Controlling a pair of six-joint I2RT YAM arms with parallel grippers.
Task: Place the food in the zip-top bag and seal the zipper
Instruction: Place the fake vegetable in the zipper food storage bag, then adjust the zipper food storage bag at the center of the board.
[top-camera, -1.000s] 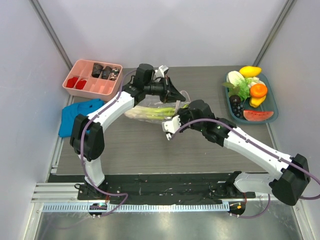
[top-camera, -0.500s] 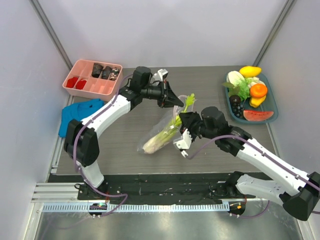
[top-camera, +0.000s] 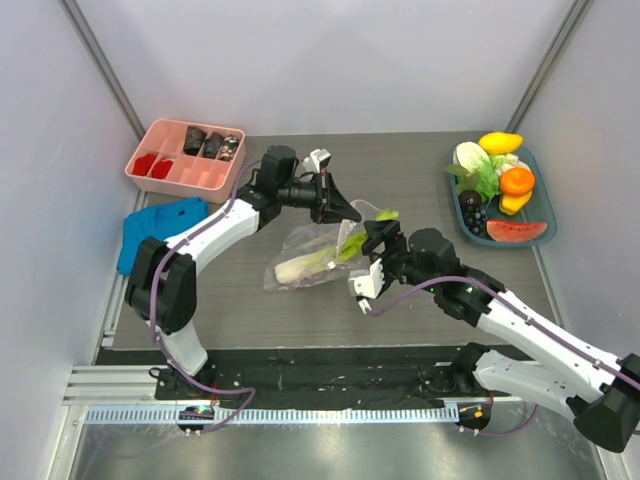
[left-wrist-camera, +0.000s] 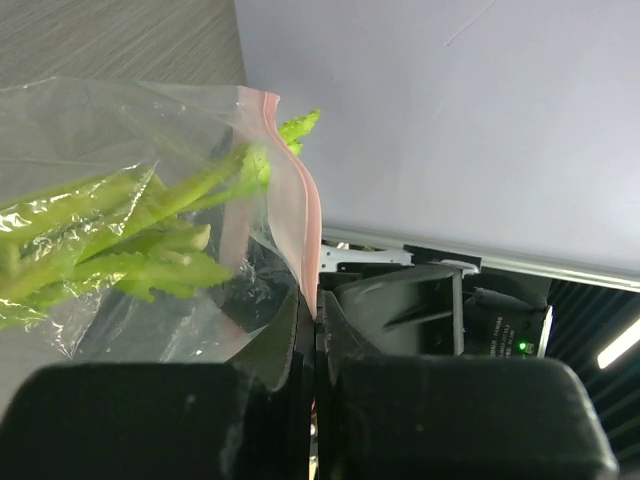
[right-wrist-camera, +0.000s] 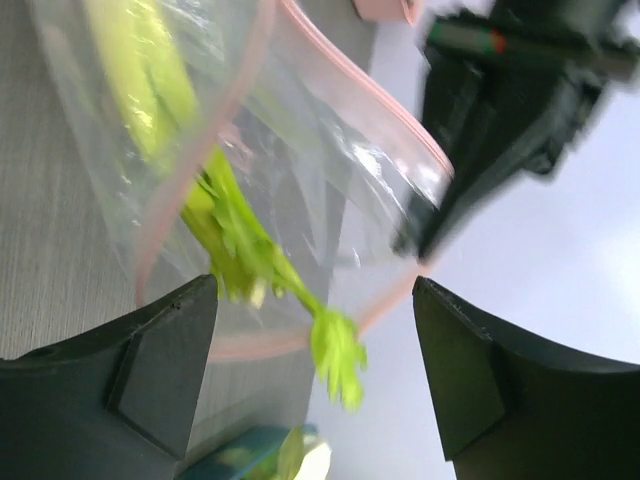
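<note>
Black fingers of the right gripper (top-camera: 370, 262) stand wide apart, gripping nothing. Just ahead of them the celery (top-camera: 305, 265) lies inside the zip-top bag (top-camera: 297, 240), its leaf tips poking from the mouth. Beyond, the left gripper (left-wrist-camera: 310, 310) is pinched tight on the pink zipper (left-wrist-camera: 308, 225), holding the mouth up. One item looks bagged; the orange (top-camera: 517, 181), watermelon slice (top-camera: 517, 231) and more wait on a teal tray (top-camera: 547, 205), well off to the right claw's right. Sealing is not yet done. Underneath is a grey wood-grain table (top-camera: 420, 170), with plain pale walls around.
</note>
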